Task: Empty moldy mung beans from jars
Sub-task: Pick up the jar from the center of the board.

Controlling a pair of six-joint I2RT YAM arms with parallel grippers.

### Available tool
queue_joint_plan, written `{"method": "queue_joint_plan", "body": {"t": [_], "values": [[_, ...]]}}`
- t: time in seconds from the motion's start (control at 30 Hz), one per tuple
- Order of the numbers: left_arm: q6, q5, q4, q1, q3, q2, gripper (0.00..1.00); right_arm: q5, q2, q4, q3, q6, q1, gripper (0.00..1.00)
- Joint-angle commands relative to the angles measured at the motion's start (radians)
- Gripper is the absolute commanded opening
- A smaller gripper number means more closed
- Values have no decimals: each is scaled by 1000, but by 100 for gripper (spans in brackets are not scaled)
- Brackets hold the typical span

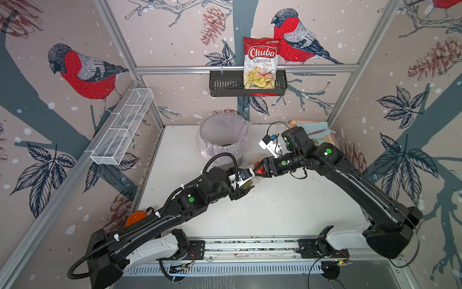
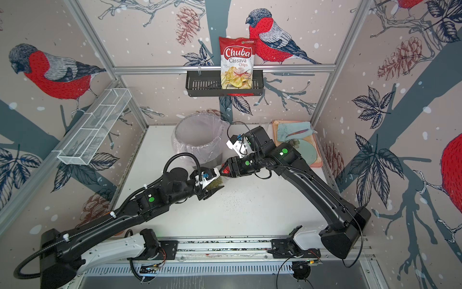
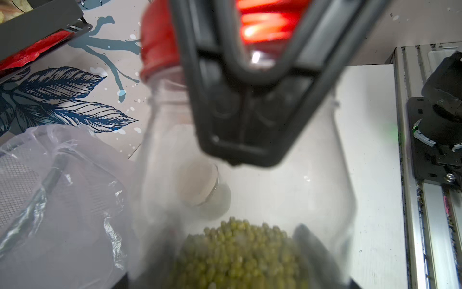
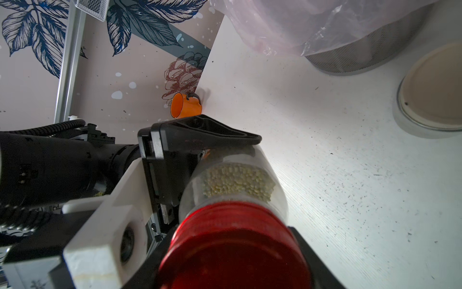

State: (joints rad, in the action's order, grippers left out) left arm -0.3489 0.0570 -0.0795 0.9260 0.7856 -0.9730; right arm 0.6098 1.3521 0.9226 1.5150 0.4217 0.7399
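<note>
Beside bin (image 1: 210, 140): left gripper (image 1: 246, 186) clamps red-lidded jar (image 4: 250, 160), mung beans (image 3: 237, 250) inside; right gripper (image 1: 258, 171) clenched on lid (image 4: 232, 250), not yet off; beige-lidded jar (image 4: 435, 95) waits.

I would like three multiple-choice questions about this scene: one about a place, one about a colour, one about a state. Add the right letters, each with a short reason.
1. Where does the chips bag stand?
A. in the black basket on the back wall
B. in the white mesh shelf
C. flat on the tabletop

2. What colour is the lid that the right tool grips?
A. beige
B. red
C. blue

3. In what state is the jar that the left tool holds?
A. empty, without lid
B. lidded, with mung beans inside
C. lying alone on the tabletop

Answers:
1 A: both top views show the bag upright in the basket.
2 B: the right wrist view shows a shiny red lid clamped in the tool.
3 B: the left wrist view shows the lid on the neck and beans inside.
</note>
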Motion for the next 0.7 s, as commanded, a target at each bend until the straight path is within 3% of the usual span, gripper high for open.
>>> {"method": "queue_joint_plan", "body": {"t": [0.0, 0.17, 0.43, 0.67], "values": [[16, 22, 121, -1, 3, 19, 61, -29, -13, -11, -28, 14, -22, 56], [13, 28, 124, -1, 1, 14, 58, -32, -7, -11, -9, 18, -13, 58], [14, 33, 127, -1, -1, 5, 57, -54, 7, 9, 28, 16, 1, 71], [18, 39, 126, -1, -2, 2, 58, -66, 10, 17, 40, 20, 7, 76]]}}
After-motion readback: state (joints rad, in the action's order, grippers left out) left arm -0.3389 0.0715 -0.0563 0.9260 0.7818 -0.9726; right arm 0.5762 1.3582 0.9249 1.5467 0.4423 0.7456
